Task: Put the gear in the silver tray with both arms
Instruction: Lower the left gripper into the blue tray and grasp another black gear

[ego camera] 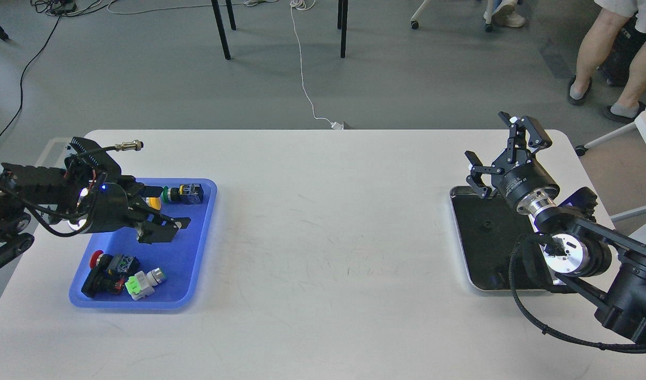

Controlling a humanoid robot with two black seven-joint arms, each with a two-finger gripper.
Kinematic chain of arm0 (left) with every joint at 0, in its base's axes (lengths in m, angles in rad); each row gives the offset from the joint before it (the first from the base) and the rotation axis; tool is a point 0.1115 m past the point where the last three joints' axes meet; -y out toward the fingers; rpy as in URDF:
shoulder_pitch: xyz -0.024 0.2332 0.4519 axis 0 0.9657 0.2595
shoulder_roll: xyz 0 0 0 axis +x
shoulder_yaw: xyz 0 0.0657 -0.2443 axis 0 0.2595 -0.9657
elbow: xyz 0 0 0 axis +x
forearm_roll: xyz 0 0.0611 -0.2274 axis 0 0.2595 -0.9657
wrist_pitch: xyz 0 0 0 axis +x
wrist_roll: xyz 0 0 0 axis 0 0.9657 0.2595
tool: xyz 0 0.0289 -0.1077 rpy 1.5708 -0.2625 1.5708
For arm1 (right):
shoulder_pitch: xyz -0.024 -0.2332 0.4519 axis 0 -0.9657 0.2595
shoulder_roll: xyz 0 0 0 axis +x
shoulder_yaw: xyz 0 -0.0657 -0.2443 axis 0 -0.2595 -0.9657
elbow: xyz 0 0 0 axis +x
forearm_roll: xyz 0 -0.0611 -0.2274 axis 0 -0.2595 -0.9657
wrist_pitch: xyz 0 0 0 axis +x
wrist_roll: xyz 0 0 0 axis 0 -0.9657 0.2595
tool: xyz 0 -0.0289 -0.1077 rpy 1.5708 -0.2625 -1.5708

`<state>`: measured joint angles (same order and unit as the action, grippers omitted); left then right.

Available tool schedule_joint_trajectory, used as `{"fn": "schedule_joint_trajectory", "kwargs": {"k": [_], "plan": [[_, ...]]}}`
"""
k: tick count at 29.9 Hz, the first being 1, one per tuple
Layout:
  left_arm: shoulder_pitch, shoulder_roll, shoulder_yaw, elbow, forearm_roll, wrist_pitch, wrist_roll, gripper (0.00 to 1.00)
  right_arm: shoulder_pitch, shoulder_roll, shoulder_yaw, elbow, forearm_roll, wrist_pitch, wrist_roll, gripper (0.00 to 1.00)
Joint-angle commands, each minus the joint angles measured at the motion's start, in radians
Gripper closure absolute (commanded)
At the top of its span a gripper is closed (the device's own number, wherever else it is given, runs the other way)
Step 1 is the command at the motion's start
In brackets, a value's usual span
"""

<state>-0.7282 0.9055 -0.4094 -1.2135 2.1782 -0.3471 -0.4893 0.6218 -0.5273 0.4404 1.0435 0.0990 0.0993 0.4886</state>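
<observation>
Two black pincers gape: left over the glossy blue tray, right above the black-floored silver tray.

My left gripper is sitting dark over the blue tray, so I'm not making out its 2 fingers well enough to call the gap, and it's covering the spot right under it. My right arm is blocking the near right corner of the silver tray. There's 1 tiny dark speck on that tray's floor, too small for me to identify. Both arms are getting cut off at the frame edges.
</observation>
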Motion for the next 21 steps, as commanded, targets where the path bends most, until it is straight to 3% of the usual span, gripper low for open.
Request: {"fn": "schedule_joint_trajectory", "kwargs": {"k": [1, 10, 21], "plan": [[-0.014, -0.010, 0.072, 0.060, 0.003, 0.010, 0.001, 0.10, 0.001, -0.002, -0.002, 0.000, -0.004, 0.000, 0.000, 0.01], [-0.014, -0.098, 0.121, 0.152, 0.003, 0.026, 0.001, 0.32, 0.001, -0.003, -0.008, 0.003, -0.007, 0.000, 0.000, 0.01], [-0.013, -0.129, 0.130, 0.216, 0.003, 0.033, 0.001, 0.45, -0.002, -0.003, -0.009, 0.003, -0.013, 0.000, 0.000, 0.01]]}}
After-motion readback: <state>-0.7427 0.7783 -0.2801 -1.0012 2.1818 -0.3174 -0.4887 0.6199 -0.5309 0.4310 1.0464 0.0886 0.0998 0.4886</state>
